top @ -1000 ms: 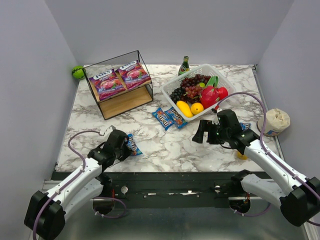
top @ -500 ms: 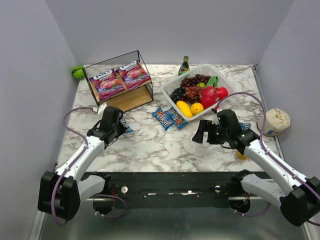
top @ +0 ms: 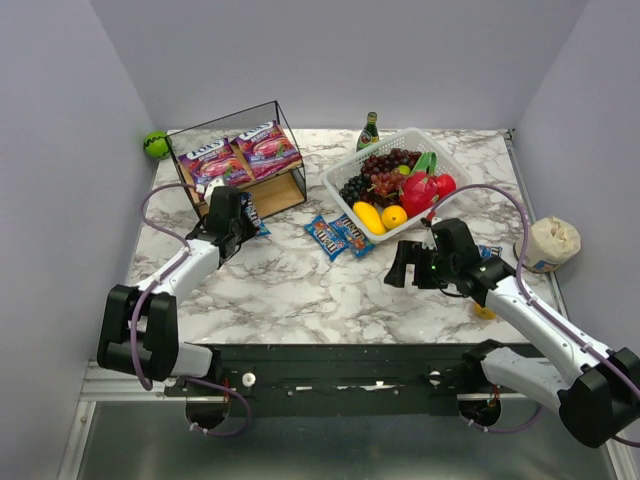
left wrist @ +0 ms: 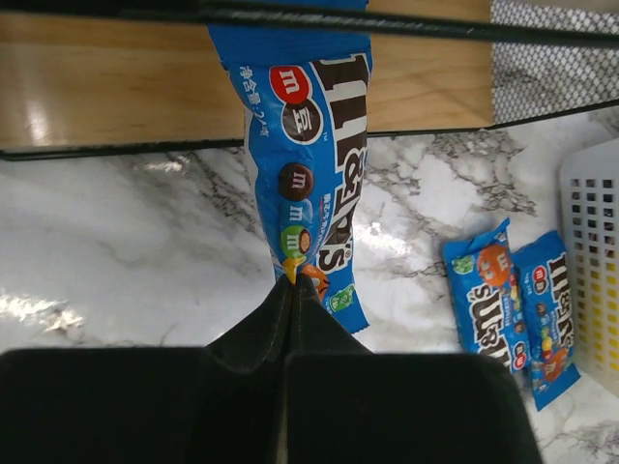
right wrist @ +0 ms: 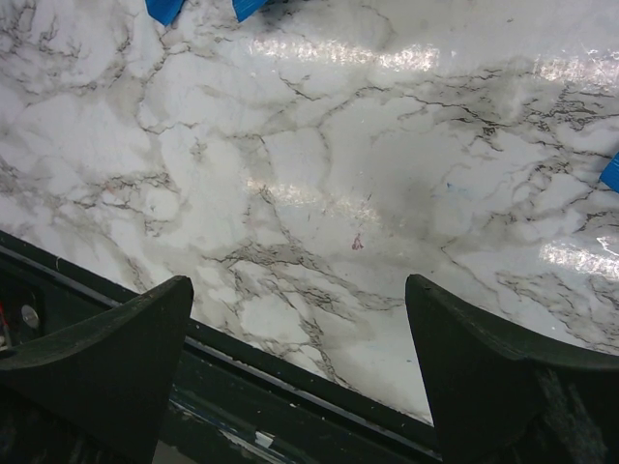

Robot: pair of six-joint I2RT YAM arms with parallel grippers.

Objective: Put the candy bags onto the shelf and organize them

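- The shelf (top: 270, 195) stands at the back left of the surface (top: 300, 290). Two purple bags (top: 215, 168) lie on its top board.
- The left pincer (left wrist: 292, 285) is clenched on a blue packet (left wrist: 309, 164). The packet's far end is over the shelf's lower board.
- Two more blue packets (top: 340, 236) lie just beside the white basket (top: 335, 190).
- The right pincer (right wrist: 300, 290) hangs released over the bare surface.

Both arms are built alike: the left arm (top: 185, 272) and the right arm (top: 535, 318) have smooth white shells along the links, with chunky black housings at the joints and shoulders. A thin purple cable (top: 150, 198) runs along each, standing off in loops. The heads at the ends are black, and the fingers (right wrist: 106, 353) are matte black wedges with dull, plain faces.
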